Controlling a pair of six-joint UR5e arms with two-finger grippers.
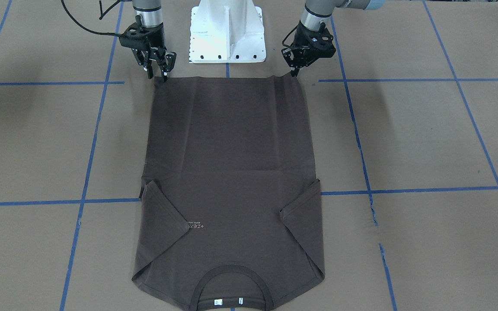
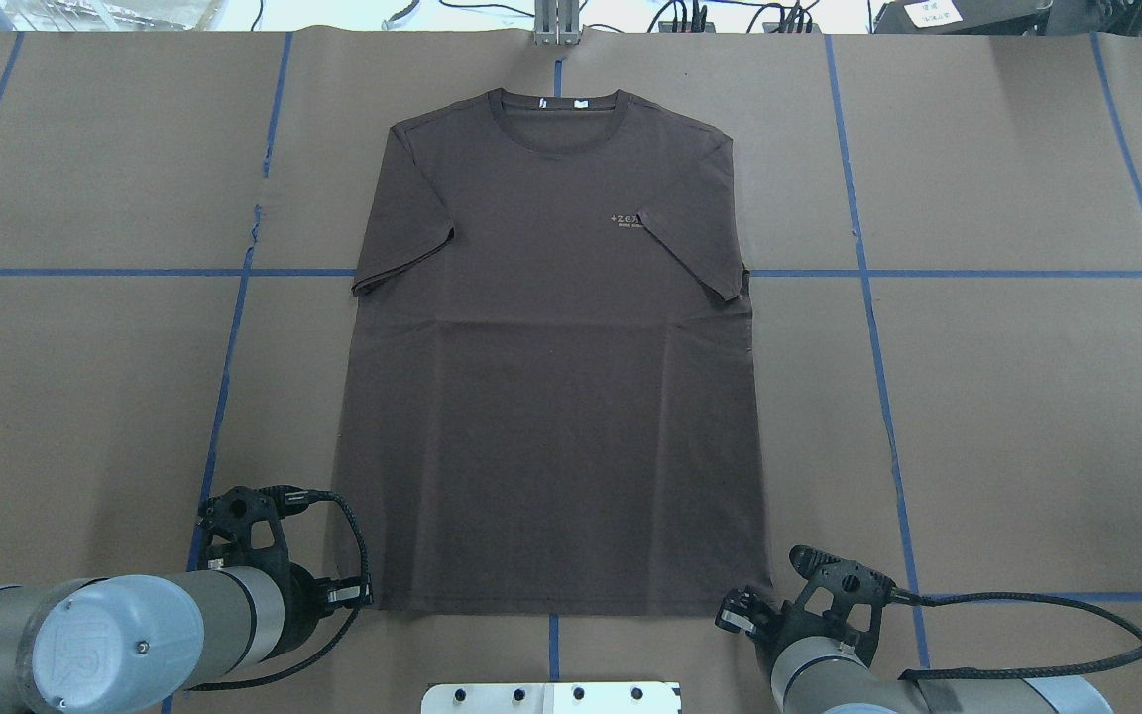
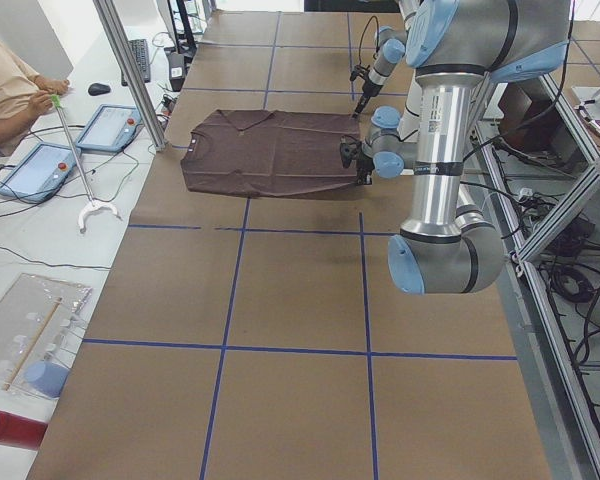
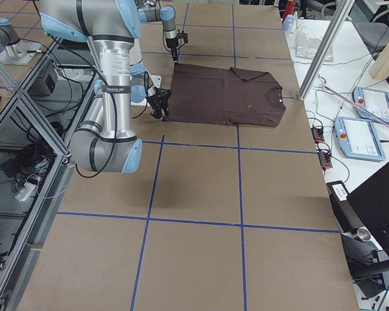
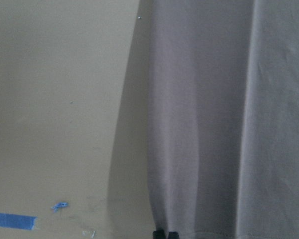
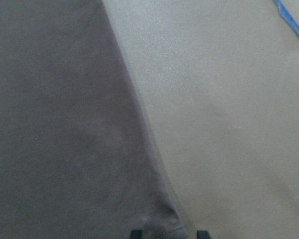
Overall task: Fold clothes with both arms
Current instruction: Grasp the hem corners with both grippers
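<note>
The dark brown T-shirt lies flat on the brown table, collar away from the robot, both sleeves folded in over the chest. My left gripper sits at the hem's left corner, its fingertips pressed together on the cloth, which puckers there. At the other hem corner my right gripper is open, one fingertip on each side of the corner of the T-shirt. Both arms hang low over the table's near edge.
The white pedestal base stands between the two arms just behind the hem. Blue tape lines cross the paper-covered table. A person sits beyond the far edge by tablets and a metal post.
</note>
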